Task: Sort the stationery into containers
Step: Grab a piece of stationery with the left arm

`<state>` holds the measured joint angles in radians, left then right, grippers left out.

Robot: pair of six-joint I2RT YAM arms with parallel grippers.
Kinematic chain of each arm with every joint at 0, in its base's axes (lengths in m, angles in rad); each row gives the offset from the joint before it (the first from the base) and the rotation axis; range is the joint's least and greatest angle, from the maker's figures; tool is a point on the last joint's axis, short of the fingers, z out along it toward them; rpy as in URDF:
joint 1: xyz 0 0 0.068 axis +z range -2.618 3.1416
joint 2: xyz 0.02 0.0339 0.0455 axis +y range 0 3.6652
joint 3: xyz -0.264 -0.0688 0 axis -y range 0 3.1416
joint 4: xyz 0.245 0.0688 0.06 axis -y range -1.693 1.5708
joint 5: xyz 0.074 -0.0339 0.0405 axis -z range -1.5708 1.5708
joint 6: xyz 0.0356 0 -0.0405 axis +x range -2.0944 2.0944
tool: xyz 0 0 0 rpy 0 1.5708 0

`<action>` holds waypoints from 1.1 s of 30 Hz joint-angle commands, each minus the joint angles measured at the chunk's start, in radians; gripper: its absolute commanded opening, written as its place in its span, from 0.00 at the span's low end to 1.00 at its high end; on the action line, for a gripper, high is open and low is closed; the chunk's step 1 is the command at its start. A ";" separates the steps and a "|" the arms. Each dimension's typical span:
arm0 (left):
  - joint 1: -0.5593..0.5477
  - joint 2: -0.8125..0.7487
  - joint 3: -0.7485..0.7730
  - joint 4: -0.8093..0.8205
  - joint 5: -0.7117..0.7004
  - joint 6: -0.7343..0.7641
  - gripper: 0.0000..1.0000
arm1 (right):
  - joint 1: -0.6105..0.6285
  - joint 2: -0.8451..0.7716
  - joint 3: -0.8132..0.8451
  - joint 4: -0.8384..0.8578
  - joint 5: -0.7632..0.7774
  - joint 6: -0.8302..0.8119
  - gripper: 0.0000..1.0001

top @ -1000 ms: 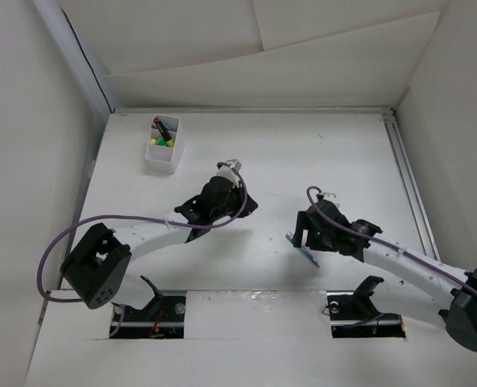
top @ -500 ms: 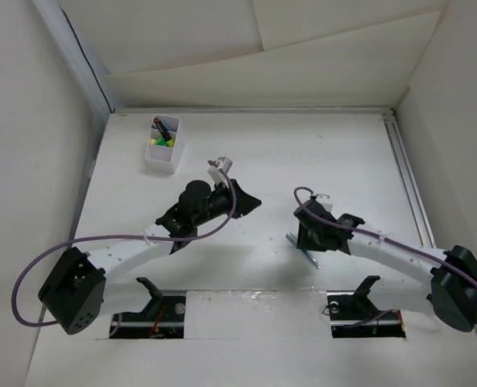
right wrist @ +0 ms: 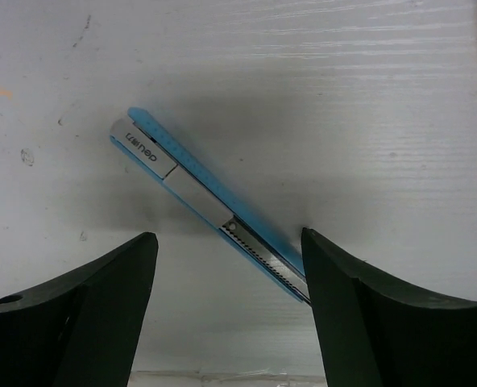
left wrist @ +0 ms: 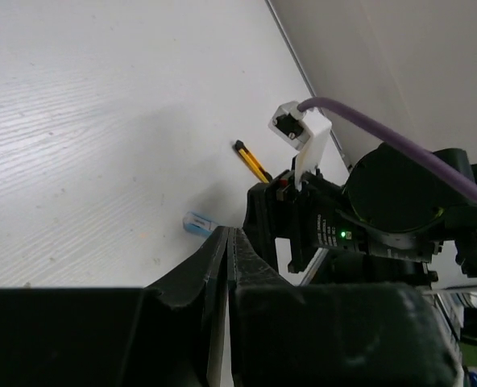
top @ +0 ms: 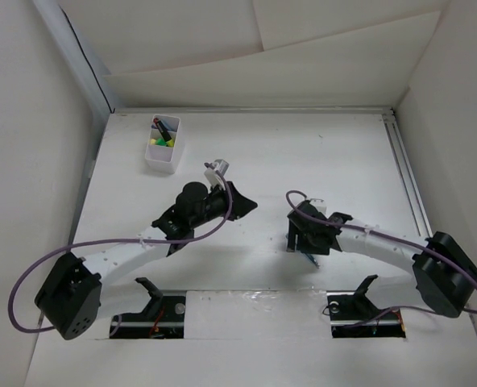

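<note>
The white partitioned box (top: 163,153) stands at the far left with several pens and markers (top: 163,135) in it. A light blue cutter-like stick (right wrist: 206,205) lies flat on the table; it also shows in the top view (top: 311,260) and the left wrist view (left wrist: 197,223). My right gripper (right wrist: 226,246) is open right above it, one finger on each side, not touching; in the top view it is at mid-table (top: 300,240). A black-and-yellow pen (left wrist: 252,161) lies beyond the right gripper. My left gripper (left wrist: 227,235) is shut and empty, pointing at the right gripper (top: 249,204).
The two grippers are close together at mid-table. Purple cables (top: 109,242) loop off both arms. A rail (top: 408,177) runs along the table's right edge, and white walls enclose the table on the left, back and right.
My right gripper has moved left and down over the light blue stick. My left arm has stretched out with its shoulder dropping, its gripper staying near the middle.
</note>
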<state>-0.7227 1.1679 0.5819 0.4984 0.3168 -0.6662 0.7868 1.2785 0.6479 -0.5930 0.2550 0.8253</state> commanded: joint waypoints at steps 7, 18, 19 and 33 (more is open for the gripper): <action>0.011 -0.148 0.058 -0.233 -0.278 0.028 0.00 | 0.009 0.218 0.081 0.267 -0.145 -0.064 0.14; 0.011 -0.125 0.102 -0.428 -0.484 -0.039 0.16 | 0.065 0.545 0.397 0.433 -0.106 -0.187 0.07; 0.011 -0.134 0.102 -0.445 -0.496 -0.048 0.18 | 0.065 0.545 0.407 0.433 -0.106 -0.187 0.16; -0.038 0.238 0.345 -0.612 -0.598 -0.038 0.30 | 0.003 0.153 0.343 0.360 -0.016 -0.264 0.69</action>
<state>-0.7269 1.3037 0.8223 -0.0616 -0.2466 -0.7143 0.8291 1.4967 1.0039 -0.2249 0.1905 0.5999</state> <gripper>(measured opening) 0.322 0.687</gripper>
